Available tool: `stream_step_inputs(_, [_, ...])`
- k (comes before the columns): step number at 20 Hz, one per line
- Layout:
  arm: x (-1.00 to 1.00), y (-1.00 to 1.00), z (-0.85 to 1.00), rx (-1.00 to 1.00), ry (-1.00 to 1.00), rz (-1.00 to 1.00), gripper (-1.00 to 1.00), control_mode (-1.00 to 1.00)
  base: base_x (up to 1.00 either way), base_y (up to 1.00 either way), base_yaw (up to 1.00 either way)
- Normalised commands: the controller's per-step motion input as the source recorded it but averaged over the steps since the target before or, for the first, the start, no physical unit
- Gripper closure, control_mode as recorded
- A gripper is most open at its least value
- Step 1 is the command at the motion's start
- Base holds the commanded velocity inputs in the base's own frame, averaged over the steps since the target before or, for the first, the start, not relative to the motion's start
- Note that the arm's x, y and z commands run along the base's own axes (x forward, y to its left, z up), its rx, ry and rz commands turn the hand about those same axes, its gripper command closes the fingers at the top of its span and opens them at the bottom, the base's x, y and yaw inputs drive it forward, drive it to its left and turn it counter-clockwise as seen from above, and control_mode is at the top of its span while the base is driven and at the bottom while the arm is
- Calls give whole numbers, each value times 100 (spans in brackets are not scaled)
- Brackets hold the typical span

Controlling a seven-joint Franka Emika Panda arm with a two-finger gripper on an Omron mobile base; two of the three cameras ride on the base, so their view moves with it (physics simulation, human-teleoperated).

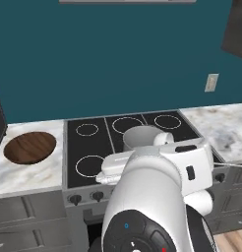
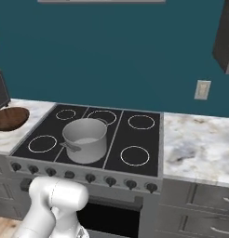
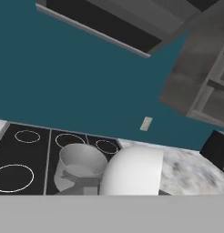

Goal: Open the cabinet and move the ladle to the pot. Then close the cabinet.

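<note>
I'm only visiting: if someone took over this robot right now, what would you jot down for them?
Gripper: shut; I cannot tell whether it holds anything.
Pot: on the stove, near its middle. It looks empty, with no ladle in it.
Cabinet: high on the wall, right of the stove. In the hand view its door seems swung open, with shelves showing.
Done: the cabinet is probably opened.
Left: put the ladle in the pot, then close the cabinet.

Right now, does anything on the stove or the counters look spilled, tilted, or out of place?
Nothing stands out. The light grey metal pot stands upright on the black stove top, and the round brown wooden board lies flat on the marble counter.
</note>
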Motion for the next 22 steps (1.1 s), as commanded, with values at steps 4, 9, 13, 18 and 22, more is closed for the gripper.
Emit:
stream_step_inputs(4, [0, 0, 0, 0, 0, 0, 100, 100, 0, -61, 5])
stream_step_inputs(9, [0, 0, 0, 0, 0, 0, 100, 100, 37, -48, 9])
stream_step_inputs(13, [0, 0, 0, 0, 0, 0, 100, 100, 88, 7, 18])
stream_step_inputs(18, [0, 0, 0, 0, 0, 0, 100, 100, 100, 28, 15])
stream_step_inputs(22, [0, 0, 0, 0, 0, 0, 100, 100, 89, 2, 3])
